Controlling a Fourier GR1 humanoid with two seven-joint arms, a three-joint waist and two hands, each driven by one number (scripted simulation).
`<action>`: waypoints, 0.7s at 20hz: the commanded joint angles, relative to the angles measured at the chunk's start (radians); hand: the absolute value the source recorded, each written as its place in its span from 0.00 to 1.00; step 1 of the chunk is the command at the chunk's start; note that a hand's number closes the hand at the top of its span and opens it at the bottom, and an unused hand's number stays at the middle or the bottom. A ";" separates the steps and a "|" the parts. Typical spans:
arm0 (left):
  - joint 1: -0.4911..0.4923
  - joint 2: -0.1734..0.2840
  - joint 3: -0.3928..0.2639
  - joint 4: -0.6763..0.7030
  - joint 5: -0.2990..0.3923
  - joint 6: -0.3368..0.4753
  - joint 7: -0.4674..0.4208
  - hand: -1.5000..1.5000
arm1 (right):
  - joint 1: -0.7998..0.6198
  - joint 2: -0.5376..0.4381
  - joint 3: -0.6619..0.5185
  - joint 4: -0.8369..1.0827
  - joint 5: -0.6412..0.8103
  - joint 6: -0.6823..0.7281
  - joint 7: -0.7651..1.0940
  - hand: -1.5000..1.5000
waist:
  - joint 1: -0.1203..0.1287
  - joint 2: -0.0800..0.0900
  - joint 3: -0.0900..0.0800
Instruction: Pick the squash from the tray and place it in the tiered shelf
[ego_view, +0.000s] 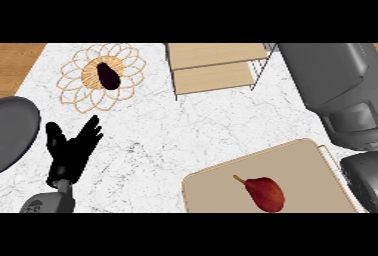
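Marble counter (221, 125); left hand (70, 147) open, fingers up

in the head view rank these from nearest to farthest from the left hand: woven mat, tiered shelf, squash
From the left hand:
1. Woven mat, straight ahead at the far left, with a dark eggplant on it.
2. Tiered shelf, far centre.
3. Squash, on the tray at the near right.

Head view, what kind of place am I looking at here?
Probably a kitchen counter: a white marble top carrying a tan tray with a red squash, a wooden tiered shelf, and a woven placemat.
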 joint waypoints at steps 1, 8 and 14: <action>-0.008 -0.027 -0.026 0.008 -0.031 0.025 0.005 0.50 | -0.046 0.011 -0.029 0.103 0.000 -0.052 -0.062 1.00 | 0.004 0.002 -0.001; 0.002 0.006 0.007 -0.023 -0.014 0.003 0.005 0.50 | -0.046 -0.027 -0.046 0.149 -0.006 -0.040 -0.180 1.00 | -0.006 -0.003 0.000; -0.022 0.015 0.028 0.054 -0.001 -0.027 -0.012 0.50 | -0.082 -0.056 -0.023 0.216 0.033 0.000 -0.200 1.00 | -0.007 0.000 -0.001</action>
